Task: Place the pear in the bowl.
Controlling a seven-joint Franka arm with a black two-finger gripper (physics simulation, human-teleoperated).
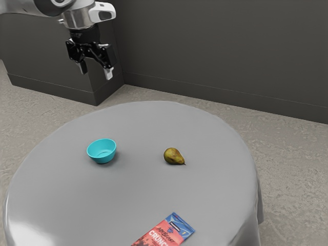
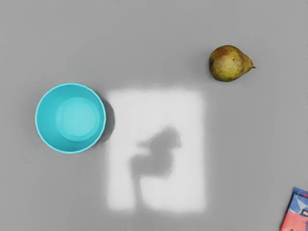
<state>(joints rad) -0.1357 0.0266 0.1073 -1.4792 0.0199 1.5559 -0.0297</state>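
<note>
High over the table's far side, toward the exterior view's upper left, my gripper (image 1: 96, 73) hangs open with a wide gap between its fingers. The green-brown pear (image 1: 173, 156) lies on its side on the table, well below the gripper and toward the exterior view's right. A turquoise bowl (image 1: 102, 150) stands upright, apart from the pear. In the wrist view the bowl (image 2: 70, 118) shows its bare inside, and the pear (image 2: 229, 63) lies with its stem pointing away from the bowl.
A red and blue snack packet (image 1: 166, 231) lies flat near the table's near edge; the wrist view catches a corner of the packet (image 2: 297, 211). The round table (image 1: 123, 205) wears a grey cloth. Dark wall panels stand behind it.
</note>
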